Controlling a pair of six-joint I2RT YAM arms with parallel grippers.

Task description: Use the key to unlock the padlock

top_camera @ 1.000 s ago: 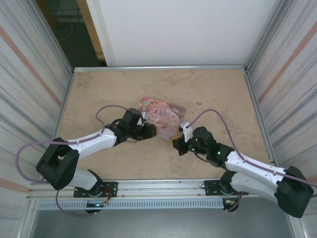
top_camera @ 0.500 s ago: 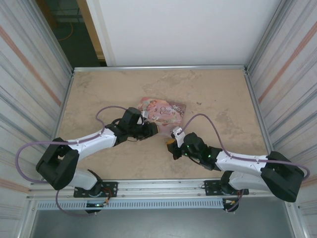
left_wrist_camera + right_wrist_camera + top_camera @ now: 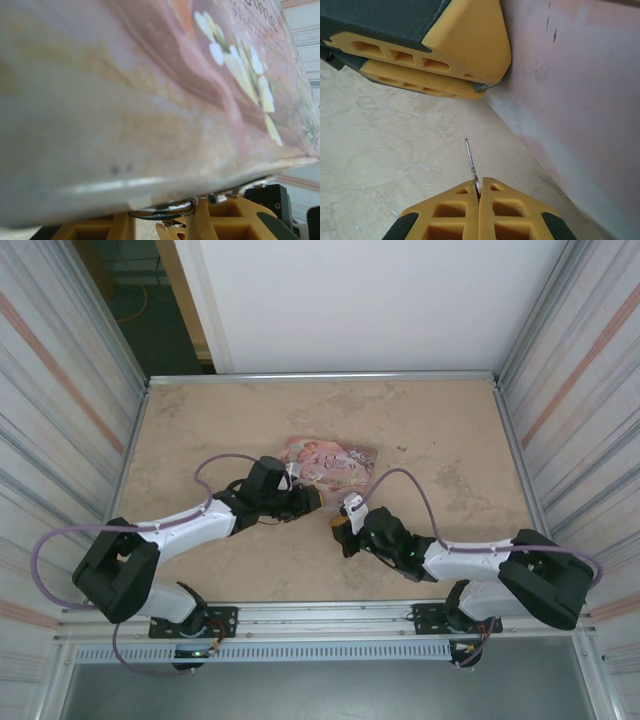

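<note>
The pink tin [image 3: 330, 460] lies flat on the counter [image 3: 450, 430] with its lid shut, so its inside is hidden. At its near edge, the left end effector [image 3: 306, 502] is clenched on the padlock [image 3: 479, 86], a small blue-grey bit at its tips. The right end effector [image 3: 479, 190] pinches the key [image 3: 470, 161]. The key sticks straight out toward the padlock, not touching it.

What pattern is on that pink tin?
White flowers on pink; the tin shows best in the left wrist view.
</note>
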